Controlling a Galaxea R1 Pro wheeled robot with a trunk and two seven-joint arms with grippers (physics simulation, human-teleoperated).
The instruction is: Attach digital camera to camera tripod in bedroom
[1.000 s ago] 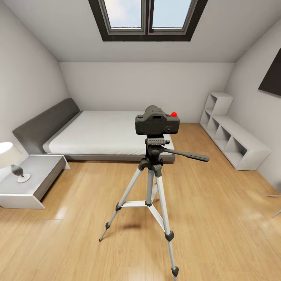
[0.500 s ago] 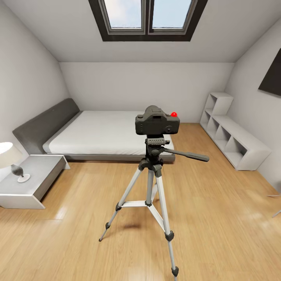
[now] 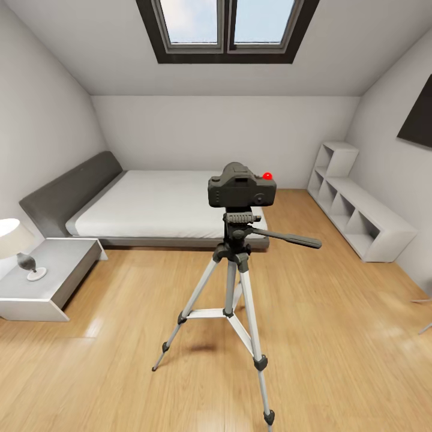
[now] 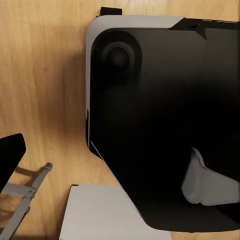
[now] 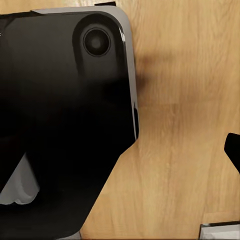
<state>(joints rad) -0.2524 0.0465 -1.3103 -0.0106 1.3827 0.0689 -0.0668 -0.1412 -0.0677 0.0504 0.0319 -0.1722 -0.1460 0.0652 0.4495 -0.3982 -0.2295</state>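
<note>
The black digital camera (image 3: 242, 189), with its red button on top, sits level on the head of the camera tripod (image 3: 231, 282). The tripod stands on the wood floor in the middle of the bedroom, silver legs spread and its black pan handle (image 3: 288, 240) pointing right. No gripper touches either one. In the left wrist view a black tip (image 4: 10, 155) at the picture's edge looks like one finger. The right wrist view has a similar black tip (image 5: 233, 150). Both wrist views look down on my black base (image 4: 165, 125) (image 5: 60, 125) over the floor.
A low grey bed (image 3: 150, 204) lies behind the tripod. A grey nightstand (image 3: 48, 276) with a lamp (image 3: 15, 240) stands at the left, and a white cubby shelf (image 3: 354, 216) runs along the right wall. Thin legs (image 3: 425, 312) show at the right edge.
</note>
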